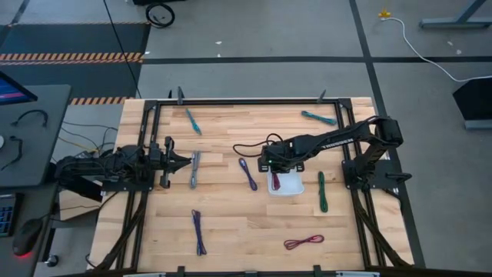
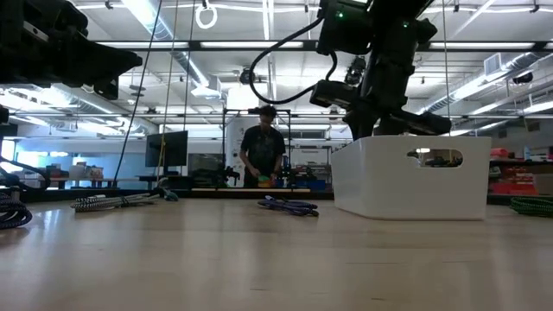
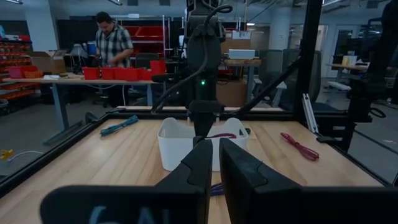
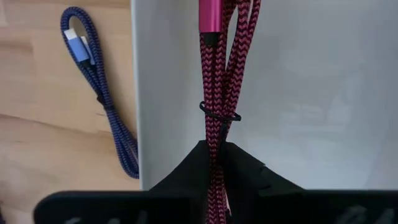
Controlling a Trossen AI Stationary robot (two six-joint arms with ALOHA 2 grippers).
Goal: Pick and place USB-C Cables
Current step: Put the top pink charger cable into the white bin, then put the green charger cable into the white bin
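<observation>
Our right claw is pinched tight on a maroon cable and holds it over the white tray. The tray looks bare, so we think this is the first one. Our left claw, fingers nearly together and holding nothing, waits by the grey cable. Seven more cables lie on the table

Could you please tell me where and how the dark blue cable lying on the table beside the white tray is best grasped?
Grip the dark blue cable at its tied middle, straight down from above, fingers across its narrow width: it lies flat, both strands bundled there, clearer of the white tray than one end.
</observation>
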